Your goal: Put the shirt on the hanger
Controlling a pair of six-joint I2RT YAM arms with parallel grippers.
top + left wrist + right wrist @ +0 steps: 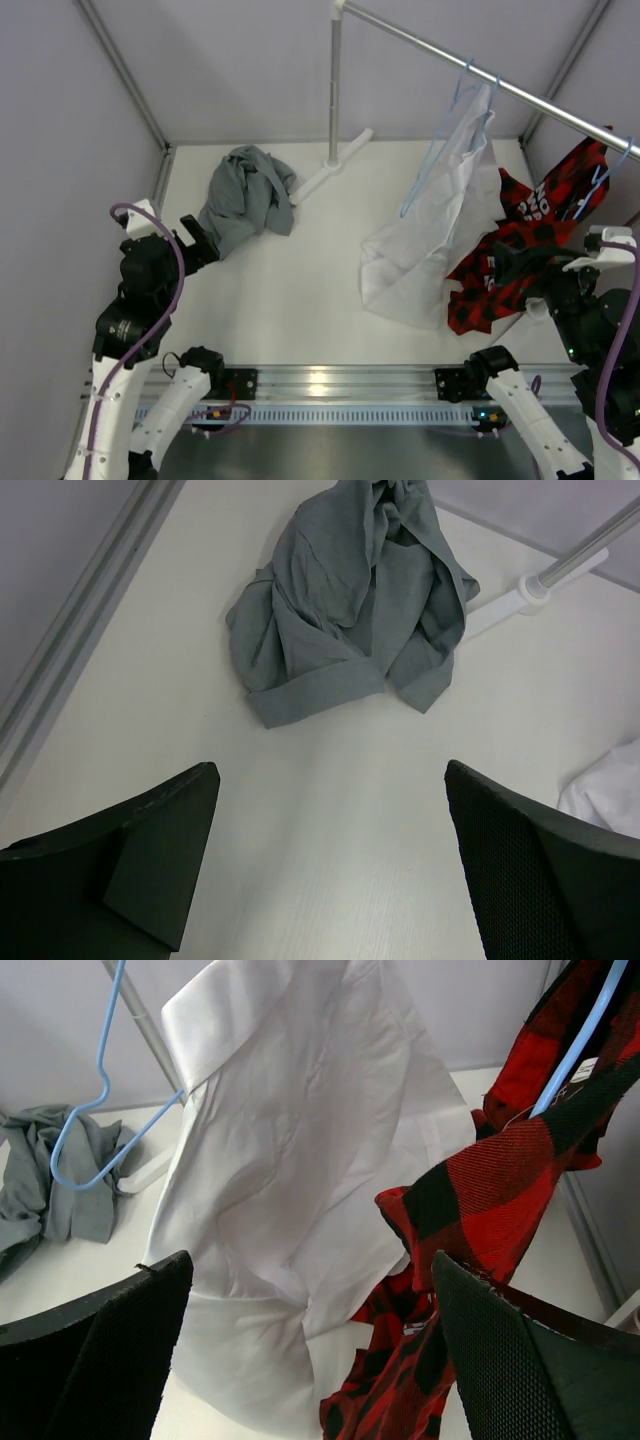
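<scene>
The grey shirt lies crumpled on the white table at the back left; it also shows in the left wrist view and at the left edge of the right wrist view. The empty light-blue hanger hangs from the rail beside the white shirt; the right wrist view shows its lower part. My left gripper is open and empty, just short of the shirt's near edge. My right gripper is open and empty, facing the hanging clothes.
A white shirt and a red-and-black garment hang from the metal rail at the right, their hems on the table. The rail's upright pole stands right of the grey shirt. Grey walls close in on both sides.
</scene>
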